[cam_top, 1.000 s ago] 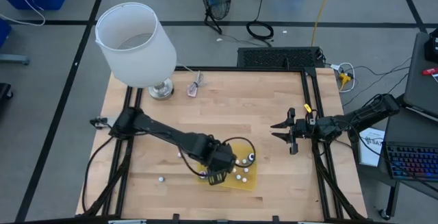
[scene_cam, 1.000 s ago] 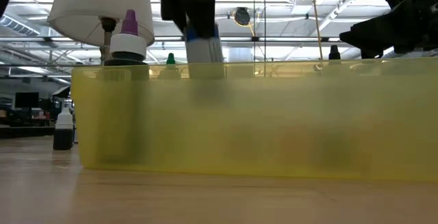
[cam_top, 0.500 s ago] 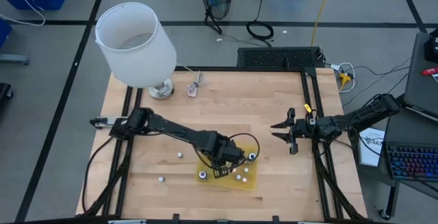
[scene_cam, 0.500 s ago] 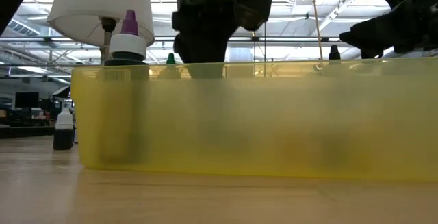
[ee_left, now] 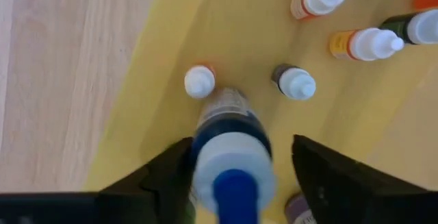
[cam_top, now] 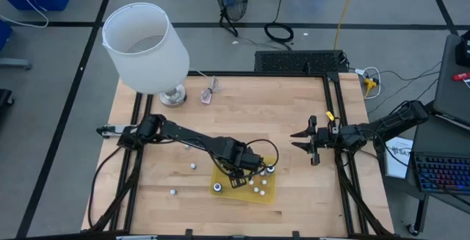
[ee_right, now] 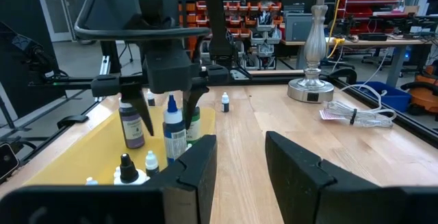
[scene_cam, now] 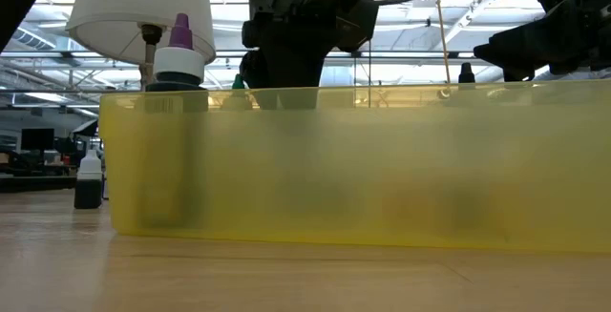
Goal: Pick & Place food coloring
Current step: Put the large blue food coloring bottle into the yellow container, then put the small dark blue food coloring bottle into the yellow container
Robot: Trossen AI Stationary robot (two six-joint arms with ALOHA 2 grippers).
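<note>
The food coloring bottles [ee_left: 356,42] stand in a flat yellow tray [cam_top: 270,194], its wall [scene_cam: 363,169] filling the low view. Three more bottles [cam_top: 193,166] stand on the table left of the tray. My left gripper [cam_top: 246,170] hangs over the tray's middle, pointing down, open. Its fingers stand on either side of a blue-capped bottle [ee_left: 233,142], which stands upright on the tray floor [ee_right: 174,131]; a gap shows on only one side of it. My right gripper [cam_top: 301,141] waits open above the table's right part, clear of everything.
A white-shaded lamp [cam_top: 147,45] stands at the far left corner on its metal base [cam_top: 172,95]. A bundled clear cord with a tag lies beside it. Bare wood lies between the tray and my right gripper. A purple-capped bottle [scene_cam: 179,59] stands at the tray's near-left corner.
My left gripper has moved from the tray's near-left corner toward its middle, away from the near edge, and has come down. The blue-capped bottle, then held above the tray's rim, now sits behind the tray wall in the low view.
</note>
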